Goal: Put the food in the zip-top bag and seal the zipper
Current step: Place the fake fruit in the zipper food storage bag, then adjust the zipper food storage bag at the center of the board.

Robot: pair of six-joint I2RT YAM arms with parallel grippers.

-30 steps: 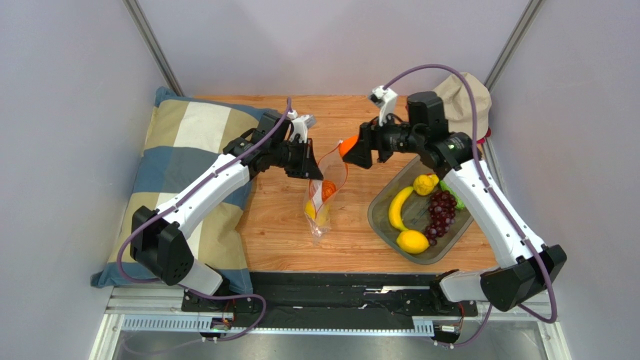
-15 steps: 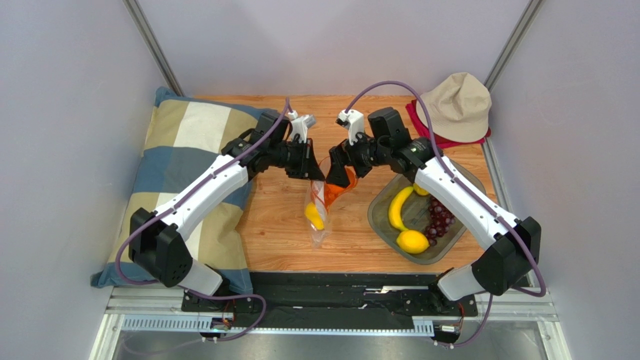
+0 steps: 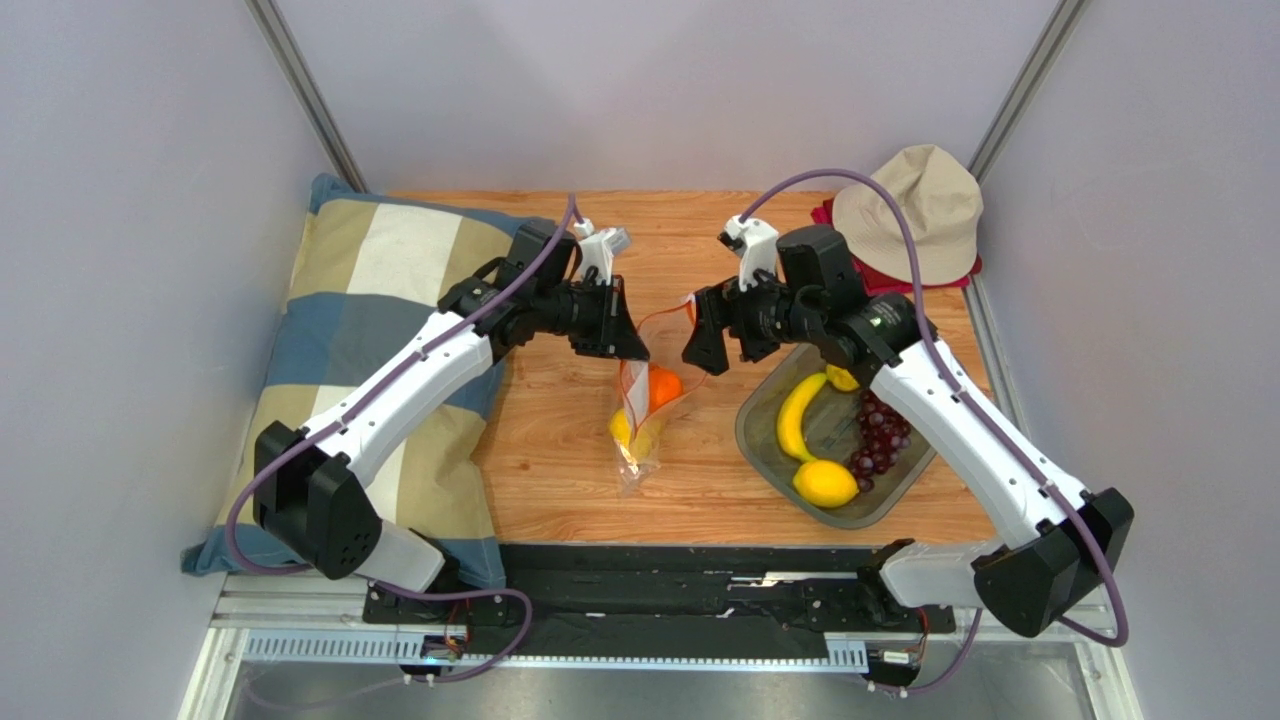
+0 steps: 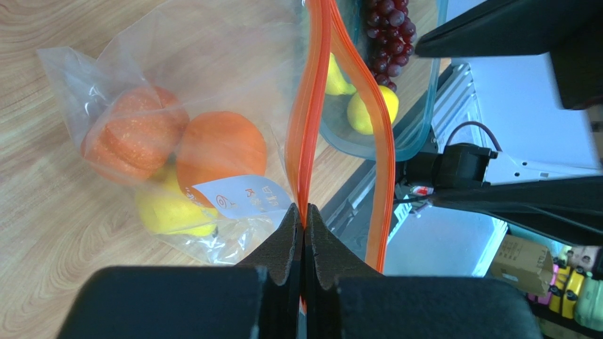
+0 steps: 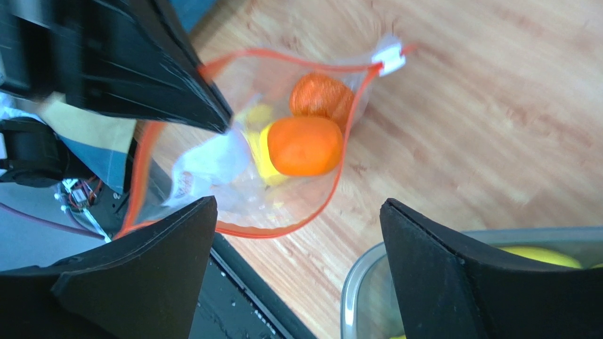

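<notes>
The clear zip-top bag (image 3: pixel 643 420) hangs with its mouth open. My left gripper (image 3: pixel 630 339) is shut on the orange-red zipper (image 4: pixel 312 106) strip of one lip. Inside the bag lie an orange (image 5: pixel 304 145), a small pumpkin (image 5: pixel 322 95) and a yellow fruit (image 4: pixel 166 212) behind the white label (image 4: pixel 244 201). The white slider (image 5: pixel 388 58) sits at the far end of the mouth. My right gripper (image 3: pixel 705 341) hovers just right of the mouth, open and empty. A banana (image 3: pixel 796 416), a lemon (image 3: pixel 827 483) and grapes (image 3: pixel 876 435) lie in the tray.
The grey translucent tray (image 3: pixel 759 438) stands right of the bag, under my right arm. A checked pillow (image 3: pixel 376 300) covers the table's left side. A beige hat (image 3: pixel 917 210) rests on a red cloth (image 3: pixel 831 225) at the back right.
My right gripper carried the orange over the bag mouth, let it drop inside, and drew back to the right, open. The left gripper has kept its hold on the zipper strip.
</notes>
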